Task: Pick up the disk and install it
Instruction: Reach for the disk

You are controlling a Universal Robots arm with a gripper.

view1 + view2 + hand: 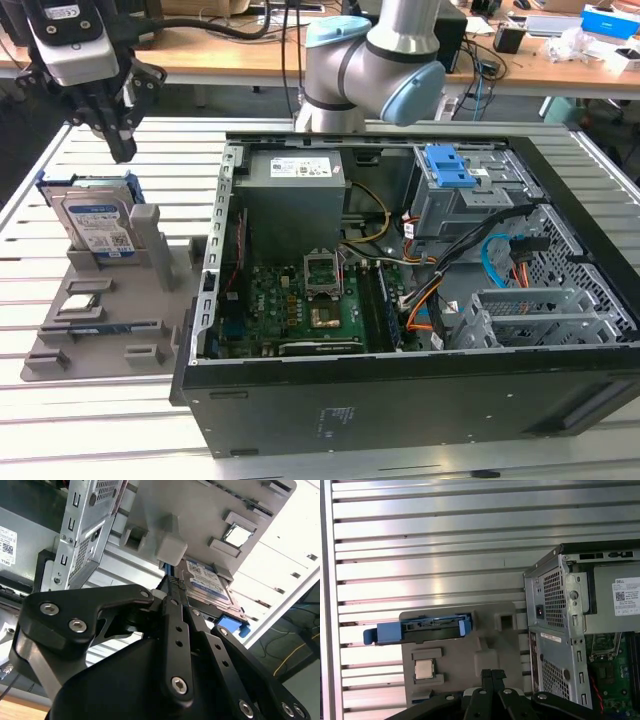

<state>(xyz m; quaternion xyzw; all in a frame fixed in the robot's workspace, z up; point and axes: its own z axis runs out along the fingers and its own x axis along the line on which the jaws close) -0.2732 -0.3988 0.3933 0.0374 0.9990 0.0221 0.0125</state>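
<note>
Silver-grey metal under a white-and-blue label, the flat rectangular disk [98, 222] in its bright blue plastic frame stands on edge in a slot of the grey plastic parts holder [125, 320]. The holder sits at the left of the exterior view on the slatted aluminium table [60, 440], just beside the open black computer case [400, 410]. I judge the task barely begun: the disk is not yet picked up, so both the lift and the fitting into the case are left to do. The case's grey metal drive bay [470, 205], with a small blue plastic latch [448, 167] on top, lies in the upper right of the frame, well apart from the disk. The black two-fingered gripper [120, 148] hangs in the upper left of the exterior view, above the disk and clear of it. In the first wrist view the gripper [492, 675] has its fingers pressed together with nothing between them, touching nothing, and points towards the holder and the disk [420, 628].
</note>
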